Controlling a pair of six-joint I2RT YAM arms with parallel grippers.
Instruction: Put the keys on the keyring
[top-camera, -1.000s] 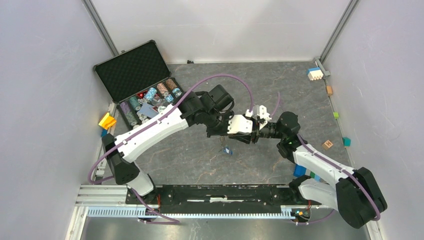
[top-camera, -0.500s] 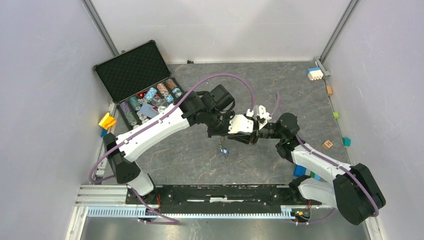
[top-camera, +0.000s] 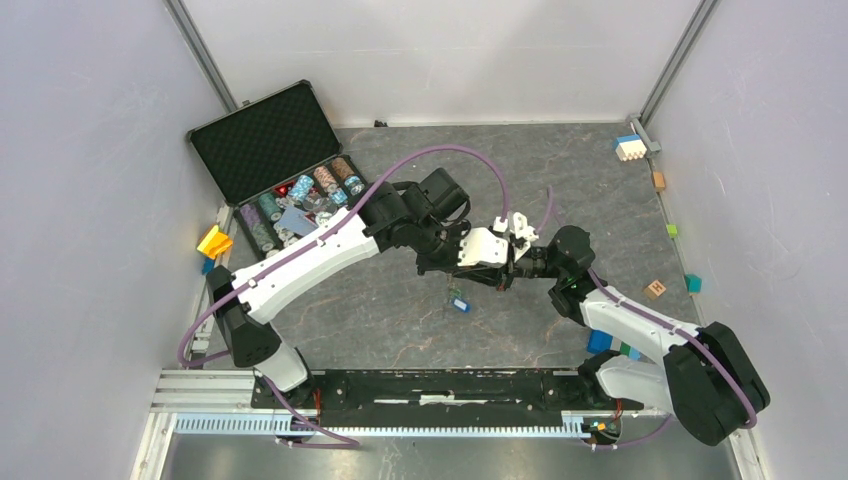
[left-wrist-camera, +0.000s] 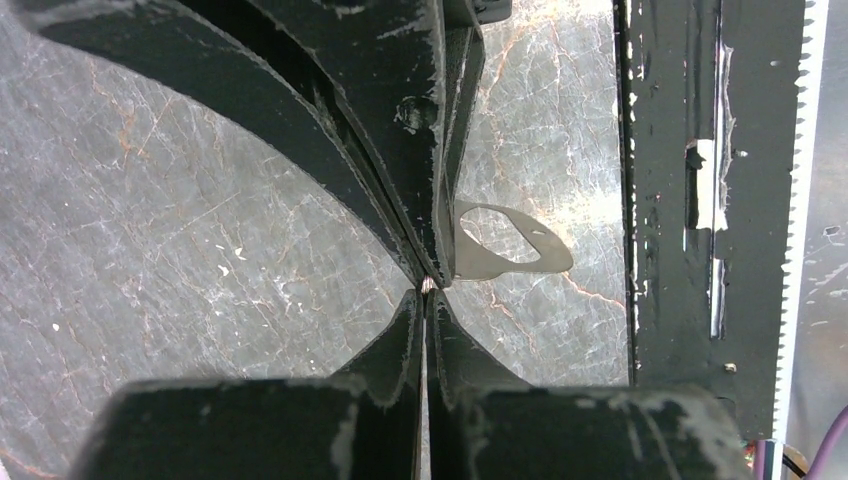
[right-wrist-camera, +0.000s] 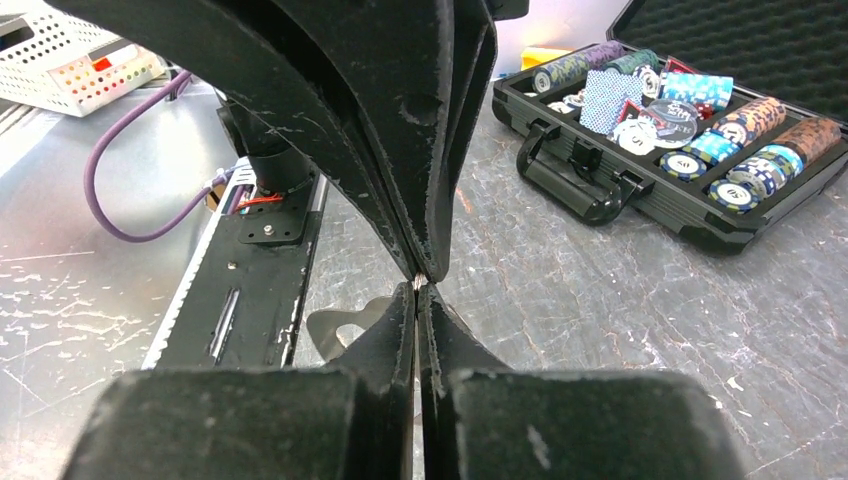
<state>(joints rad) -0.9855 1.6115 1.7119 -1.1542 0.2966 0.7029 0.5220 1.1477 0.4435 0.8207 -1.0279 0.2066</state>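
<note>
My left gripper (top-camera: 502, 270) and right gripper (top-camera: 514, 268) meet tip to tip above the middle of the table, both shut. In the left wrist view my left gripper (left-wrist-camera: 427, 296) faces the other's fingertips, with a tiny metal glint pinched between them. The right wrist view shows the same at my right gripper (right-wrist-camera: 417, 291). This thin metal seems to be the keyring, otherwise hidden by the fingers. The keys (top-camera: 458, 300) show below the left gripper in the top view, with a blue tag (top-camera: 461, 306). I cannot tell whether they hang or lie on the table.
An open black case (top-camera: 262, 150) of poker chips stands at the back left, also in the right wrist view (right-wrist-camera: 600, 195). Toy blocks lie along the walls: yellow (top-camera: 214, 241), white and blue (top-camera: 629, 147), brown (top-camera: 655, 289). A black rail (top-camera: 440, 385) runs along the near edge.
The keys with the blue tag swung a little left, then back right. The right arm has shifted slightly left. The left gripper stays shut and the right one has just closed, tip to tip.
</note>
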